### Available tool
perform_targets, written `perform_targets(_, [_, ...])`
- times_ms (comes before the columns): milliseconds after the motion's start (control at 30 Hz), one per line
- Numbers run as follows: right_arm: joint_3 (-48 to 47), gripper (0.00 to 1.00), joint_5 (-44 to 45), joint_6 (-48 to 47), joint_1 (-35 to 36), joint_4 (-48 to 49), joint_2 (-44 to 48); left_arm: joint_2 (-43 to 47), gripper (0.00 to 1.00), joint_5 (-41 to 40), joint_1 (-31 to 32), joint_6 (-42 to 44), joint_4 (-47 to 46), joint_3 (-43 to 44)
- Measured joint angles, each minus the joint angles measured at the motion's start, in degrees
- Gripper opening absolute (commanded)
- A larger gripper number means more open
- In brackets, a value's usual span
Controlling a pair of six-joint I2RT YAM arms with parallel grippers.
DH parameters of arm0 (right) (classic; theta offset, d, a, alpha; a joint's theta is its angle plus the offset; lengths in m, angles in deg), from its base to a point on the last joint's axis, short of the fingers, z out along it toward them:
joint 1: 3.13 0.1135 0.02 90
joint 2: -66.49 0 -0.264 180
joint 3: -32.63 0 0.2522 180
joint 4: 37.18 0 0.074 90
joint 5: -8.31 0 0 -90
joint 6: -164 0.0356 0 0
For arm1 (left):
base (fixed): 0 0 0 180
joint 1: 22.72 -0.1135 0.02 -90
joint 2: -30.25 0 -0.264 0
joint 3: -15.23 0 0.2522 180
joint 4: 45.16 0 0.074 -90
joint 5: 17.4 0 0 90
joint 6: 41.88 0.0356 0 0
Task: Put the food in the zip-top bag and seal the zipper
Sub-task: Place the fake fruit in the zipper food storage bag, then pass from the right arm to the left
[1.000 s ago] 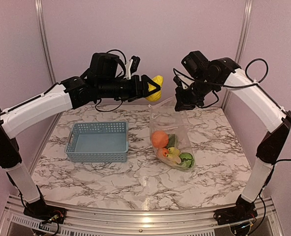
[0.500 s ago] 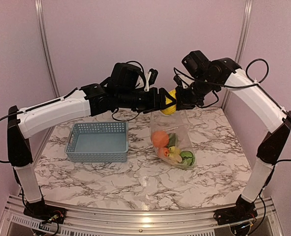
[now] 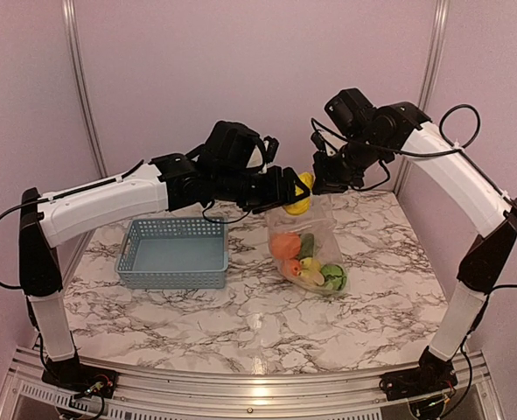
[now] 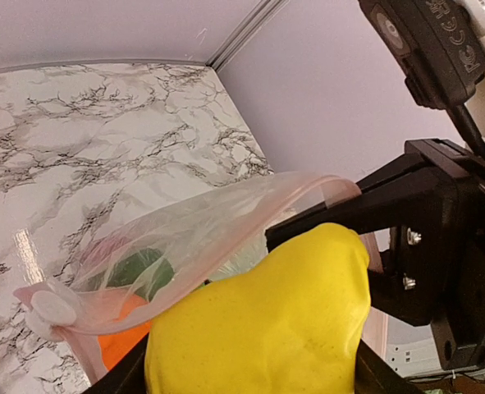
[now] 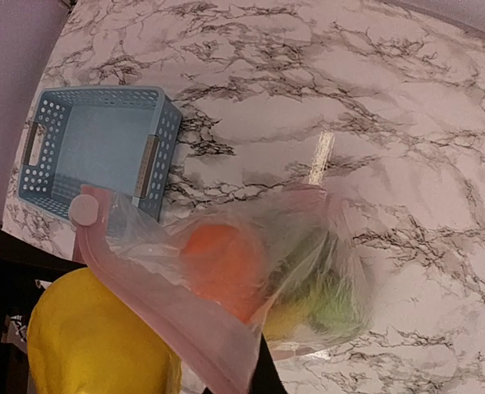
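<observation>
My left gripper (image 3: pixel 291 194) is shut on a yellow bell pepper and holds it at the raised mouth of the zip-top bag (image 3: pixel 315 241). In the left wrist view the pepper (image 4: pixel 258 320) fills the jaws, just under the bag's pinkish zipper strip (image 4: pixel 308 187). My right gripper (image 3: pixel 326 179) is shut on the bag's mouth edge and holds it up. In the right wrist view the bag (image 5: pixel 332 271) hangs down to the table with an orange (image 5: pixel 221 263) and yellow and green food inside; the pepper (image 5: pixel 94 345) is beside the zipper strip (image 5: pixel 168 320).
A grey-blue perforated basket (image 3: pixel 172 254) stands on the marble table left of the bag, with nothing in it; it also shows in the right wrist view (image 5: pixel 94 148). Purple walls and metal posts close in the back and sides.
My left gripper has carried the pepper right and down to the bag's mouth. My right gripper has kept hold of the bag's edge, nearly in place.
</observation>
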Motion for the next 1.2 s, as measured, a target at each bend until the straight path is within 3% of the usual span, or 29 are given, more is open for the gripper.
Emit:
perform_targets(100, [0.0, 0.0, 0.3, 0.1, 0.0, 0.0, 0.3, -1.0, 0.65, -0.1, 0.0, -0.5, 1.4, 0.8])
perform_targets(133, [0.0, 0.0, 0.4, 0.1, 0.0, 0.0, 0.5, -1.3, 0.74, 0.0, 0.0, -0.6, 1.7, 1.1])
perform_targets(167, [0.1, 0.0, 0.5, 0.1, 0.0, 0.0, 0.7, -1.7, 0.91, 0.0, 0.0, -0.6, 2.3, 1.6])
perform_targets(200, [0.1, 0.0, 0.5, 0.1, 0.0, 0.0, 0.9, -2.1, 0.98, 0.0, 0.1, -0.5, 2.5, 1.9])
perform_targets(467, [1.2, 0.0, 0.4, 0.0, 0.0, 1.0, 1.6, -2.2, 0.99, 0.1, 0.3, 6.1, 4.2, 8.0])
perform_targets(700, [2.7, 0.0, -2.3, -1.6, 0.0, 3.1, 1.7, 5.5, 0.99, -7.5, 0.1, 12.3, 4.4, 6.6])
perform_targets(800, [2.9, 0.0, -3.8, -2.3, 0.0, 3.8, 1.7, 10.1, 0.97, -12.0, 0.0, 12.2, 5.9, 4.5])
perform_targets(1000, [3.0, 0.0, -6.3, -4.4, 0.0, 4.7, 1.7, 13.4, 0.76, -13.5, -0.3, 11.0, 10.0, -2.6])
perform_targets(1200, [3.4, 0.0, -8.3, -5.3, 0.0, 5.1, 1.7, 11.0, 0.55, -11.5, -0.3, 9.6, 14.9, -7.2])
